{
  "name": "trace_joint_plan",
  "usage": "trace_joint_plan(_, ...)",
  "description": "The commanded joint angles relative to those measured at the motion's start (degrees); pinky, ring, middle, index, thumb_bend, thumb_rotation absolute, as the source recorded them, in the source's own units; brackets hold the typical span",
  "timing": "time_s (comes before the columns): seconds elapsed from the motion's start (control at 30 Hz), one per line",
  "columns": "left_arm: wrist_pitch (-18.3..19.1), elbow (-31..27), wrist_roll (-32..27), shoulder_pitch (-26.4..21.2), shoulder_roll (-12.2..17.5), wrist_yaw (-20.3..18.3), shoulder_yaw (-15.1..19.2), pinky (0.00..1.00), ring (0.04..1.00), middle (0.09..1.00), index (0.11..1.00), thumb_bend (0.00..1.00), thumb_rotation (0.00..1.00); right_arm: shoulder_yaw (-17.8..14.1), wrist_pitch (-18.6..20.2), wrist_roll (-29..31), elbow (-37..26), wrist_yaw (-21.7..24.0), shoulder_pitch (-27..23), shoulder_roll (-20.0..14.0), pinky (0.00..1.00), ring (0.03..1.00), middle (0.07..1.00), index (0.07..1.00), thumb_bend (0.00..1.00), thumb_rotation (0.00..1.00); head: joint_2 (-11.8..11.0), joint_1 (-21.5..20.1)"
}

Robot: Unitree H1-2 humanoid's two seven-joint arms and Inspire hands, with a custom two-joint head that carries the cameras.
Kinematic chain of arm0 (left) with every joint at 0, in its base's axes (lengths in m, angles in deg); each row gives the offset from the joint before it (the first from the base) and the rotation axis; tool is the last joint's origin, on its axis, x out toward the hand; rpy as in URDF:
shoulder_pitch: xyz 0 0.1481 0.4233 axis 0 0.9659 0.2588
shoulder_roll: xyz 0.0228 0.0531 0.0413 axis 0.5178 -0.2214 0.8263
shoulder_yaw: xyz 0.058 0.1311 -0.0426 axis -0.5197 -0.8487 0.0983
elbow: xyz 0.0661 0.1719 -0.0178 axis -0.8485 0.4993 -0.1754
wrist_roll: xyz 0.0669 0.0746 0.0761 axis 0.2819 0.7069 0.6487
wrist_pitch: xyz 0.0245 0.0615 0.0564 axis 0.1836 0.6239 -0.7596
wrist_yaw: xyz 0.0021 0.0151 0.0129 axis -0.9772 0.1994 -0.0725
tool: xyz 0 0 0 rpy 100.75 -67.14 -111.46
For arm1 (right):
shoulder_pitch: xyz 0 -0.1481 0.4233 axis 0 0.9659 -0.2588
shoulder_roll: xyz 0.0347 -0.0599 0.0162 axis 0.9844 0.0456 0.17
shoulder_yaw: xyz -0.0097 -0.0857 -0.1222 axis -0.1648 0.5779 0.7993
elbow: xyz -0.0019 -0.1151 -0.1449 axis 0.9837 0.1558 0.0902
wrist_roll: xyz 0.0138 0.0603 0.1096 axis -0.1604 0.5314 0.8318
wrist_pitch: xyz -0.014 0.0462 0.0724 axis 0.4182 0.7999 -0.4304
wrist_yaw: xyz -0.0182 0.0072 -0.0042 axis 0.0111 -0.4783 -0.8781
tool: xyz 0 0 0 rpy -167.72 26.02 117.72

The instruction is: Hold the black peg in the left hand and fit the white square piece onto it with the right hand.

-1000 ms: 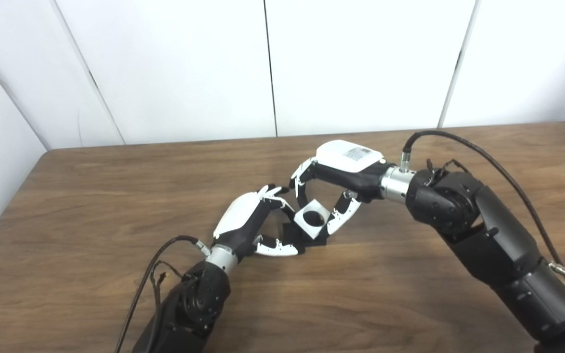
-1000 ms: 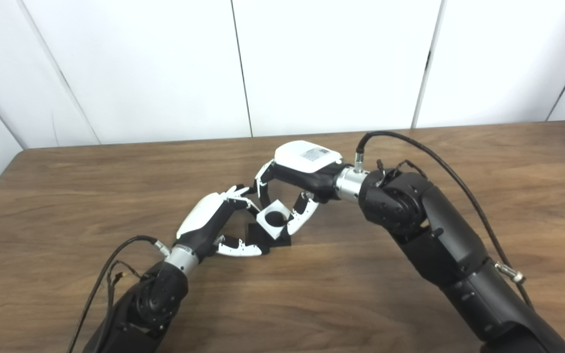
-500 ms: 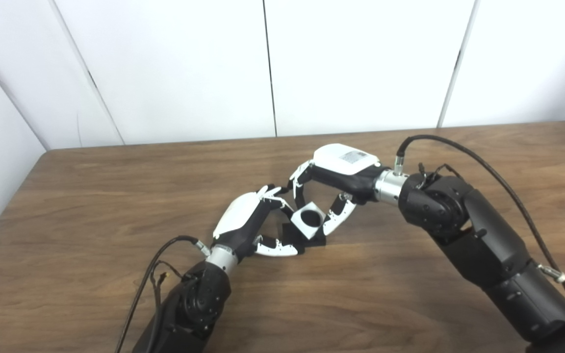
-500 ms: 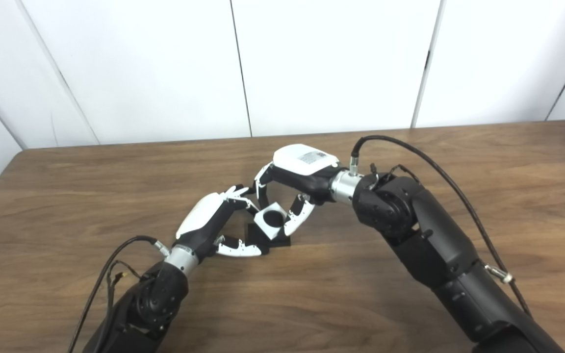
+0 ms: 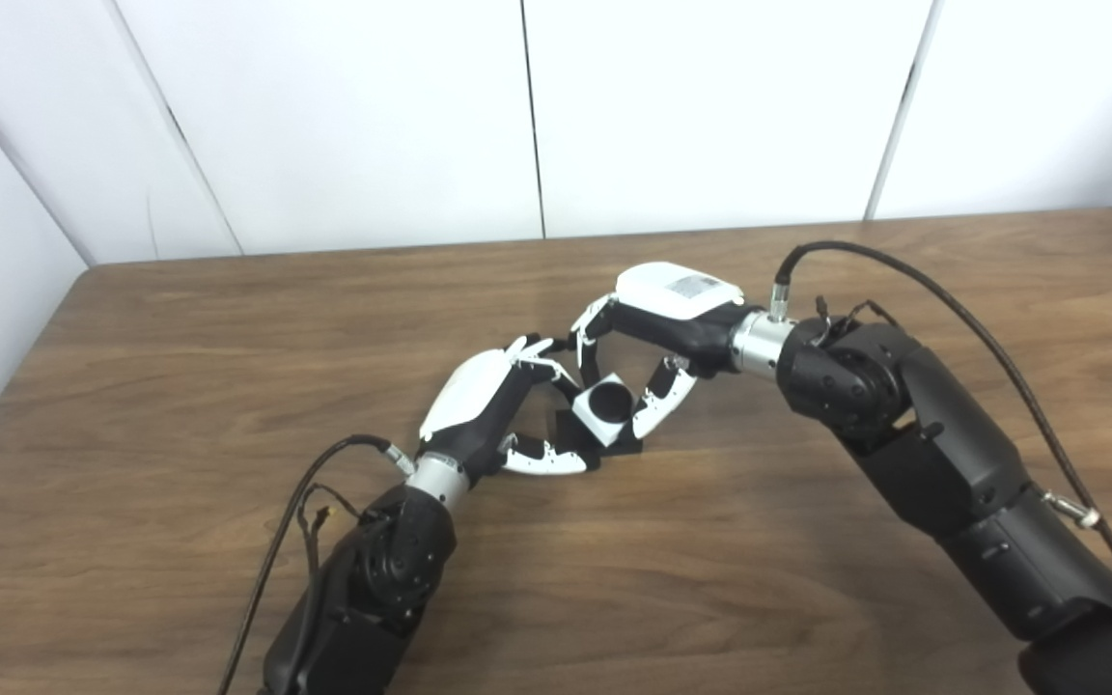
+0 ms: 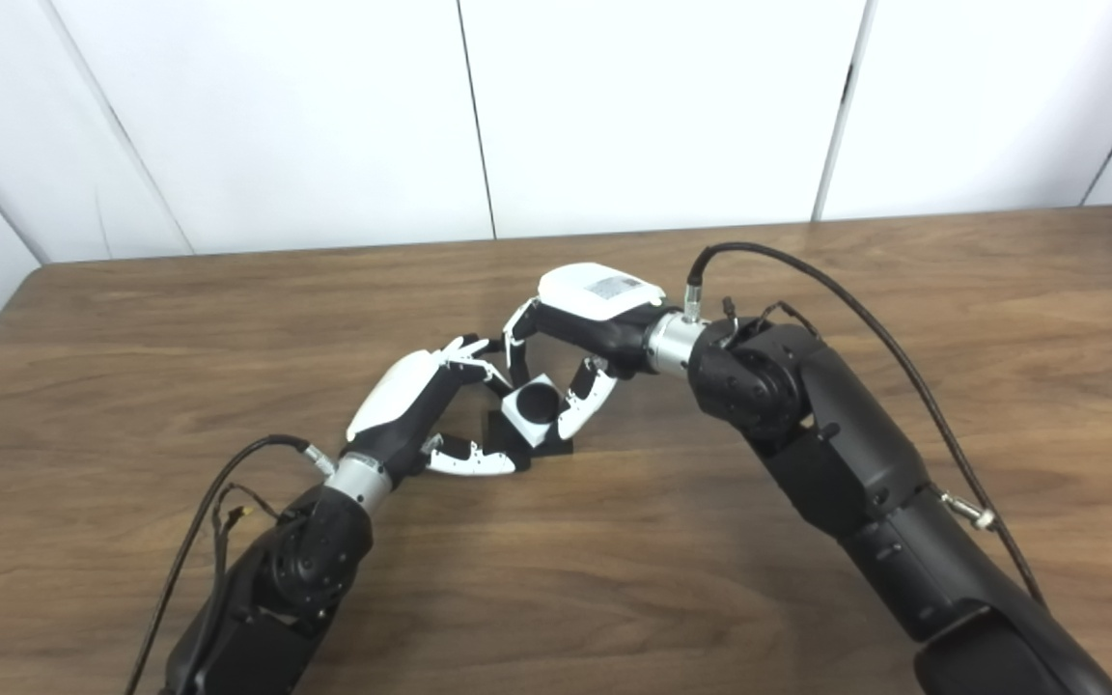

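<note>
The black peg [image 5: 577, 431] is being gripped on the wooden table [image 5: 180, 386] by the left hand [image 5: 484, 415]. The white square piece [image 5: 602, 409] is being pinched by the right hand [image 5: 657, 328] and, compared with a second ago, is being pressed lower against the peg's base. Bare tabletop is lying all around, reaching the far white wall panels [image 5: 710, 106].

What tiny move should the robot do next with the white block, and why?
Probably press the white square piece a little further down. The right hand holds it tilted over the black peg, which the left hand steadies on the table. It does not look fully seated.
</note>
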Motion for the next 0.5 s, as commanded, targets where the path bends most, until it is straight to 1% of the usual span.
trace_joint_plan(0.0, 0.2, -0.3, 1.4, -0.1, 0.9, -0.6, -0.3, 1.00, 1.000, 0.933, 0.492, 0.52, 0.08, -0.4, 2.9, -1.1, -1.7, 1.5, -2.8, -0.8, 0.82, 0.865, 0.802, 0.579, 0.66, 0.23, 0.1, 0.0)
trace_joint_plan(0.07, 0.3, -0.4, 1.6, -0.2, 1.0, -0.7, -0.4, 1.00, 1.000, 0.934, 0.492, 0.52, 0.08, 0.3, 4.9, -1.9, -2.4, 4.0, -3.3, -1.4, 0.87, 0.903, 0.860, 0.779, 0.87, 0.38, 0.0, -0.1)
trace_joint_plan(0.1, 0.4, -0.4, 1.6, -0.2, 1.0, -0.8, -0.4, 1.00, 1.000, 0.934, 0.492, 0.52, 0.08, 0.6, 5.8, -2.4, -2.7, 5.2, -3.5, -1.6, 0.88, 0.909, 0.870, 0.813, 0.90, 0.41, 0.0, -0.2)
trace_joint_plan(0.17, 0.3, -0.4, 1.4, -0.2, 1.0, -0.8, -0.3, 1.00, 1.000, 0.934, 0.492, 0.52, 0.08, 0.8, 6.9, -3.1, -3.0, 6.5, -3.8, -2.0, 0.90, 0.940, 0.934, 0.975, 0.99, 0.48, 0.1, -0.2)
trace_joint_plan(0.3, 0.3, -0.3, 1.5, -0.3, 1.0, -0.7, -0.3, 1.00, 1.000, 0.933, 0.492, 0.52, 0.08, 0.4, 7.7, -2.9, -3.2, 7.0, -3.7, -2.4, 0.89, 0.948, 0.967, 0.999, 1.00, 0.47, 0.1, -0.4)
trace_joint_plan(0.47, 0.2, -0.1, 1.5, -0.5, 1.0, -0.7, -0.3, 1.00, 1.000, 0.934, 0.492, 0.52, 0.08, -0.1, 7.9, -2.6, -3.2, 6.8, -3.8, -3.2, 0.88, 0.951, 0.973, 1.000, 1.00, 0.46, 0.1, -0.3)
